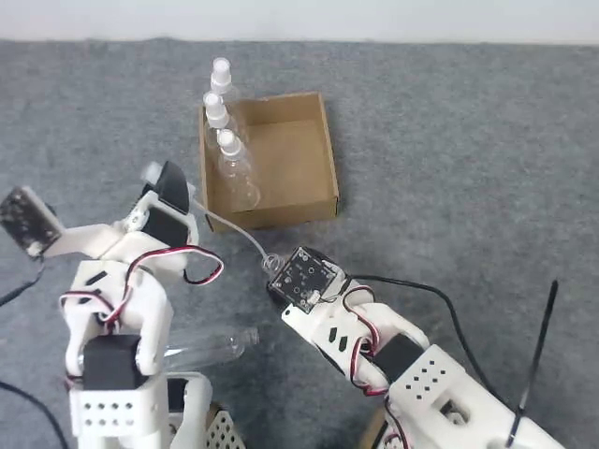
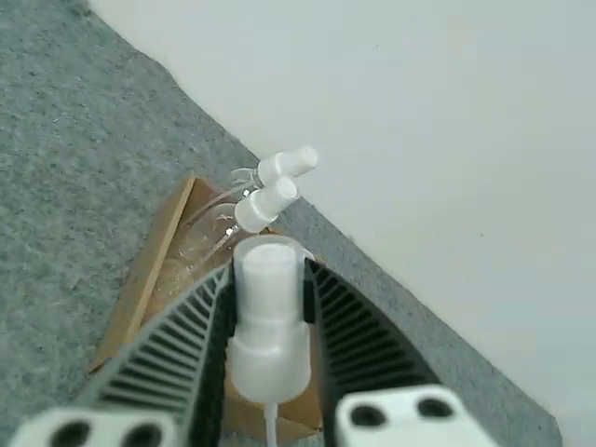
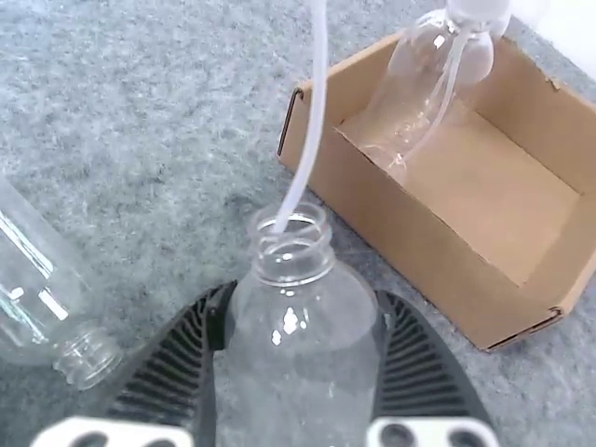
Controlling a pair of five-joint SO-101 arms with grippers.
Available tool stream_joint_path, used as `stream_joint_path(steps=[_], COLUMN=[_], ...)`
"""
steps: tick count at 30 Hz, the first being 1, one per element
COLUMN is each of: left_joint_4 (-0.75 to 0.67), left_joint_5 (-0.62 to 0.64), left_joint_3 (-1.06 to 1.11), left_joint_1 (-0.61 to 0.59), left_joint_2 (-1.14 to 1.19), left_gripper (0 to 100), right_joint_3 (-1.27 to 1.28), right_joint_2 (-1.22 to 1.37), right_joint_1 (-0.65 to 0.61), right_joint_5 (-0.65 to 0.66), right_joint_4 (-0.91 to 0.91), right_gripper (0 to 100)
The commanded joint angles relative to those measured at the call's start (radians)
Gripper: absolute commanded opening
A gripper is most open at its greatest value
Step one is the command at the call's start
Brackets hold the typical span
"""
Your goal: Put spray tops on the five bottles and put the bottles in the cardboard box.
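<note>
Threading the spray top (image 2: 268,321), pinched in my left gripper (image 2: 268,272), into the bottle (image 3: 291,247) my right gripper (image 3: 300,307) is clamping beside the cardboard box (image 3: 400,237), I am planning to lower it squarely and seat it.

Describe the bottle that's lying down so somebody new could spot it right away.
Find the cardboard box on the grey table, then look beside the left arm's base. The clear bottle there is the only one lying on its side, uncapped and ungripped.
</note>
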Motion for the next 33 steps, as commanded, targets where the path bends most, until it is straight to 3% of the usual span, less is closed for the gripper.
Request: stream_joint_path(steps=[1,10,14,21,33], left_joint_4=[0.005,0.025,0.046,0.074,0.074], left_joint_5=[-0.046,-0.086,-0.106,-0.121,-0.166], left_joint_3=[-0.007,0.027,0.027,0.03,0.071], left_joint_1=[0.008,0.011,0.015,0.118,0.183], left_joint_2=[-0.018,-0.018,-0.018,-0.018,-0.018], left_gripper=[1,1,1,1,1], right_joint_3=[-0.012,-0.011,-0.014,-0.011,-0.011], right_joint_2=[-0.036,-0.036,-0.036,-0.036,-0.038], right_joint_1=[-0.012,-0.007,-0.005,-0.005,0.038], right_joint_5=[0.009,0.008,-0.035,-0.041,-0.046], right_joint_4=[-0.024,-0.024,-0.024,-0.024,-0.024], right_gripper=[7.2,6.8,1.7,1.7,1.7])
